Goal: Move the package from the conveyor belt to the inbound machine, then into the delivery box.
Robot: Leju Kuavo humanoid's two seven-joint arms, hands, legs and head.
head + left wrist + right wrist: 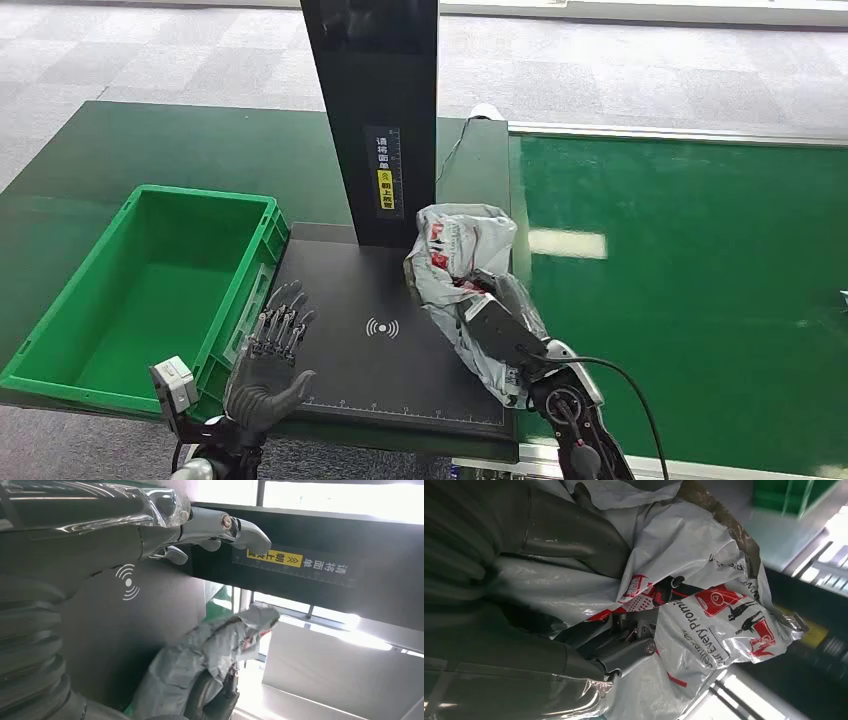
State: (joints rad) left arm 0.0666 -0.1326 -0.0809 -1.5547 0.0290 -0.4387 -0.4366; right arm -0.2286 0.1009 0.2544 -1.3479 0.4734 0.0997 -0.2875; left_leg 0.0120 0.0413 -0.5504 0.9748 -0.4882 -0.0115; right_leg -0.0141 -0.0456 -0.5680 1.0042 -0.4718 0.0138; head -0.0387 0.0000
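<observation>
From the head view, the right hand (497,318) has its fingers wrapped around the package (462,262), a crumpled grey plastic mailer bag with red print. The bag sits over the right edge of the black scanner plate (350,375) of the inbound machine, right in front of its black upright column (375,90). The green conveyor belt (700,300) runs along the right side. On the left there's the green delivery box (70,375), just beside the plate. The left hand (270,365) hovers over the near left corner of the plate, fingers spread apart, nothing in it.

Left wrist view: left hand's fingertips (250,530) reach out with nothing between them, the column's yellow label (275,557) behind them, and the package (210,650) bunched up farther off, next to the plate's wireless symbol (127,582).

Right wrist view: thumb and fingers (624,652) clamp into the bag (704,605), plastic all wrinkled around them, with a bit of the green box (789,495) in the corner.
</observation>
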